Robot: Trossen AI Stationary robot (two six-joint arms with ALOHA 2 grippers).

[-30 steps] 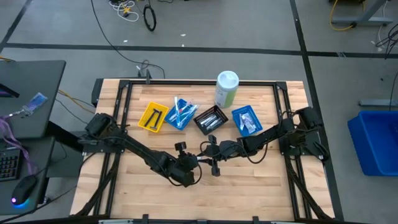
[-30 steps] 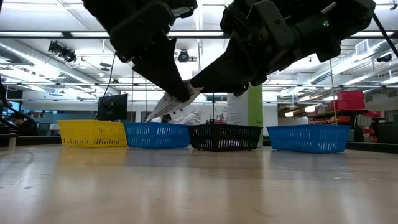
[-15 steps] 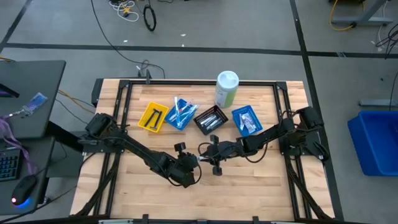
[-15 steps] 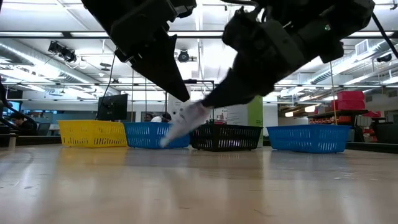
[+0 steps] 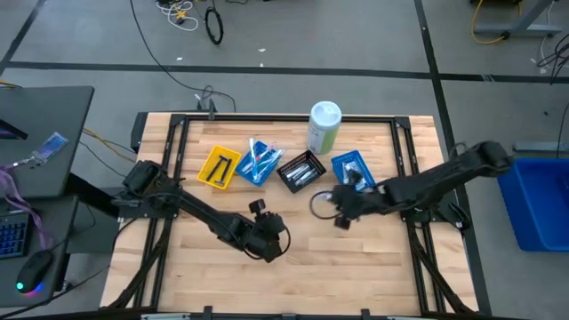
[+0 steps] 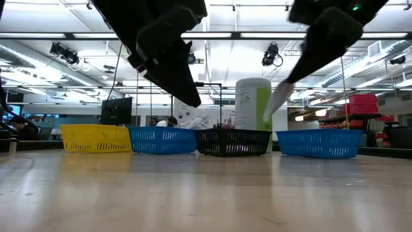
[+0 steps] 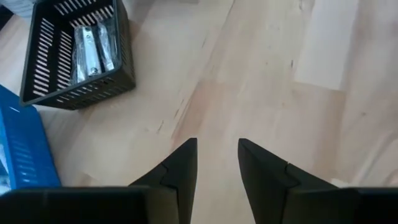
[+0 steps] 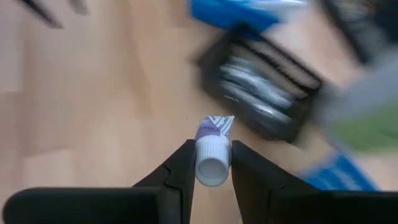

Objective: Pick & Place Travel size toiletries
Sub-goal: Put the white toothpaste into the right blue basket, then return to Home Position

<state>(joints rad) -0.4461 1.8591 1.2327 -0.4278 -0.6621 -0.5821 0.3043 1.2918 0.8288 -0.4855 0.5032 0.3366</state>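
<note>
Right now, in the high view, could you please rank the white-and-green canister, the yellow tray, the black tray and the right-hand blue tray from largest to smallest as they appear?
Largest to smallest:
1. White-and-green canister; it stands taller, nearer the camera.
2. Black tray.
3. Right-hand blue tray, partly covered by the right arm, so unsure against the black one.
4. Yellow tray.

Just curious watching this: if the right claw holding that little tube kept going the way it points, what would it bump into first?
Probably the black tray of silvery tubes: the right gripper, shut on the toothpaste tube, points toward it, though depth is unclear.
</note>
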